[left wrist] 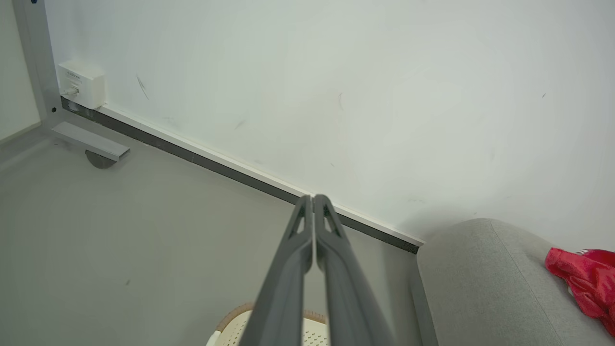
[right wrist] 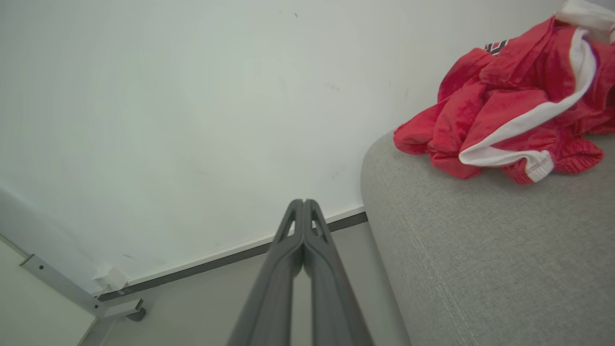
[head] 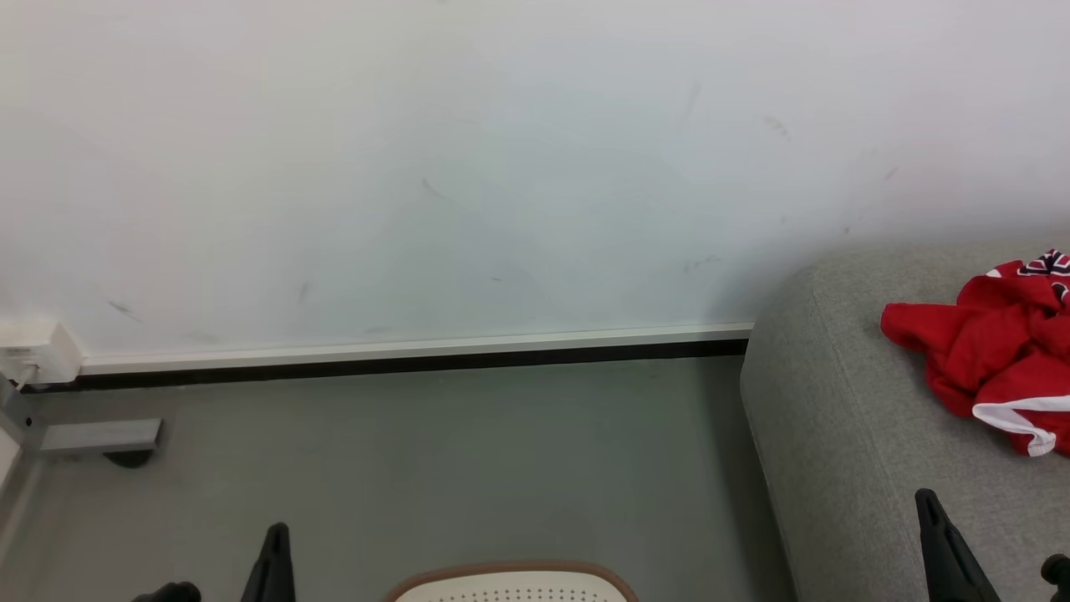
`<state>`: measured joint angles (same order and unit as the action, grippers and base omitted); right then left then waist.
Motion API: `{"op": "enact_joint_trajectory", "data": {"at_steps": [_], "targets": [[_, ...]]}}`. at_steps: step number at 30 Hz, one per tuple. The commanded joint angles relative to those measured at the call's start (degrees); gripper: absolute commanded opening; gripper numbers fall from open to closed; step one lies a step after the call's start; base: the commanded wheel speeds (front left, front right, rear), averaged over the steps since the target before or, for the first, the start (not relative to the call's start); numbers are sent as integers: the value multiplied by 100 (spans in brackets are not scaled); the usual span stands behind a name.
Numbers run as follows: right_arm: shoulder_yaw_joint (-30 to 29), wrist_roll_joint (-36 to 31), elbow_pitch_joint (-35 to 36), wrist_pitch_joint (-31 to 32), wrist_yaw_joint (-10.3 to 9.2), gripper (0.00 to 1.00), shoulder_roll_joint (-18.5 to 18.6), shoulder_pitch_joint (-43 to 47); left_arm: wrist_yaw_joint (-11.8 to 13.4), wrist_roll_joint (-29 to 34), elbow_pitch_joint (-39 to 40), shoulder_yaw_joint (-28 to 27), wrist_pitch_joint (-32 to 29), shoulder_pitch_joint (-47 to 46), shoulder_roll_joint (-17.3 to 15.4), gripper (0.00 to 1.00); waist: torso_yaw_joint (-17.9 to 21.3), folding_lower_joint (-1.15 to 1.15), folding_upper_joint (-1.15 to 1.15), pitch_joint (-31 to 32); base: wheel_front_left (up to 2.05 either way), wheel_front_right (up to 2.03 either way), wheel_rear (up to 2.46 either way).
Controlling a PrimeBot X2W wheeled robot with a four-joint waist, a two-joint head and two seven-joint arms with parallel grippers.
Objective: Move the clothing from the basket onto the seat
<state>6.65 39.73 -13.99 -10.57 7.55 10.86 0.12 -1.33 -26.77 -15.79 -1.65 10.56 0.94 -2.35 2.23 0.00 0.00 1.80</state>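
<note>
- Two dark grippers hang in the air, holding nothing. The left gripper [left wrist: 313, 197] has its fingers pressed together tip to tip, and the right gripper [right wrist: 304, 201] is pressed together the same way.
- One crumpled heap of red clothing [head: 995, 351] with white trim lies on the grey seat [head: 836, 435], near its rounded end by the pale wall [head: 501, 167].
- At the head view's lower edge the basket [head: 512, 585] stands on the grey floor [head: 501, 451], beside the seat's end. I can see its brown rim and a strip of perforated cream wall, but not what is inside.
</note>
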Motion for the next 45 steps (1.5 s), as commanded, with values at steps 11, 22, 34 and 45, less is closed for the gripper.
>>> {"op": "enact_joint_trajectory", "data": {"at_steps": [11,22,34,45], "targets": [[-260,946,62,278,-3,0,-87,-248,-121,-1155,132,-100,-284,-254,-29,0,-24,0,0,-20,0,0,0],[-429,1665,55,507,-4,0,-197,-327,-207,-2053,142,-164,-517,-338,-36,0,-46,0,0,-40,0,0,0],[-594,2358,47,731,-5,0,-300,-393,-288,-2900,152,-231,-751,-415,-44,0,-70,0,0,-62,0,0,0],[-730,2918,40,917,-6,0,-397,-438,-354,-3601,159,-283,-936,-483,-49,0,-93,0,0,-82,0,0,0]]}}
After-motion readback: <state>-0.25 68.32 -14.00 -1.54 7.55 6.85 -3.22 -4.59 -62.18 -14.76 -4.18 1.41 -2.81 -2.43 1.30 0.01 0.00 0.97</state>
